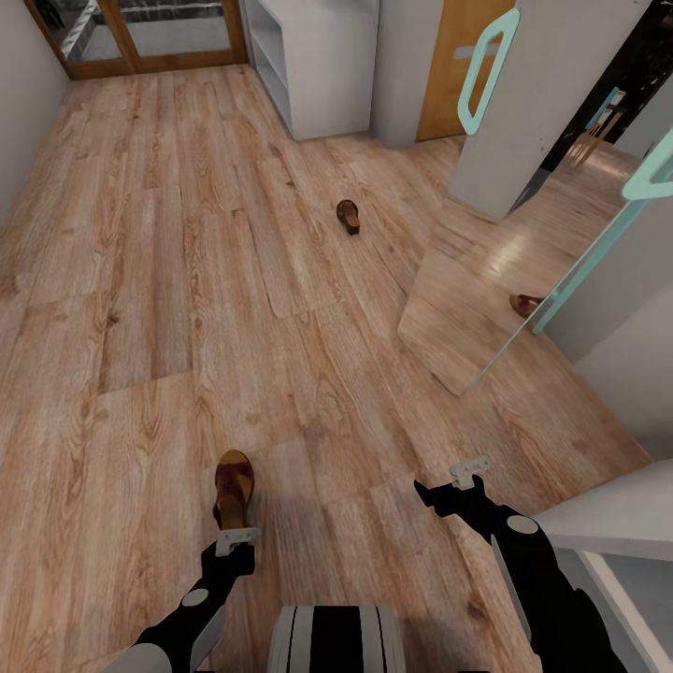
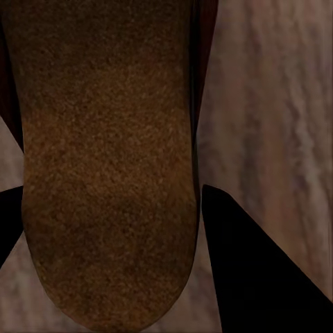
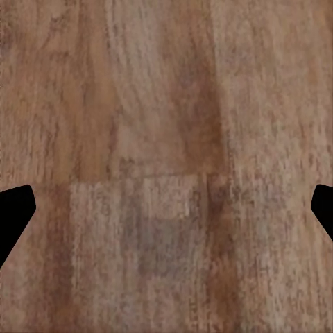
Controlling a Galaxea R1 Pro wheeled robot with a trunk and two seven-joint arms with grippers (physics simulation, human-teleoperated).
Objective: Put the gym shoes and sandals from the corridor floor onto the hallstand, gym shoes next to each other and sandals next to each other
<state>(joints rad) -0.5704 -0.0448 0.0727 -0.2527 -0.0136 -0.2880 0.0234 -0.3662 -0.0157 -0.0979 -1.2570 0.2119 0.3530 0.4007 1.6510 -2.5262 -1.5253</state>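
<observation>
While my head camera looks down over both arms, I see the left hand [image 1: 236, 539] right at the heel end of the near sandal [image 1: 234, 488], seen against the wood floor [image 1: 140, 280] just ahead of the robot's base. From the left wrist camera the sandal's [image 2: 104, 159] tan insole sits between the two dark fingers [image 2: 257, 270], one on each side of it, so that hand is around the heel, but I cannot tell whether the fingers touch the sole. My right hand [image 1: 470, 472] hangs over bare planks off to the right, well apart from the sandal; its wrist camera shows the fingertips [image 3: 14, 208] at the far edges of the picture with only floor [image 3: 166, 166] between them, so it is open wide and holds nothing. The second sandal [image 1: 348, 216] lies farther up the corridor, alone on the floor, near a tall mirror [image 1: 505, 280] with a teal frame in which part of a sandal is reflected. Beyond it, at the end of the corridor, stands the pale-grey shoe rack [image 1: 318, 65].
</observation>
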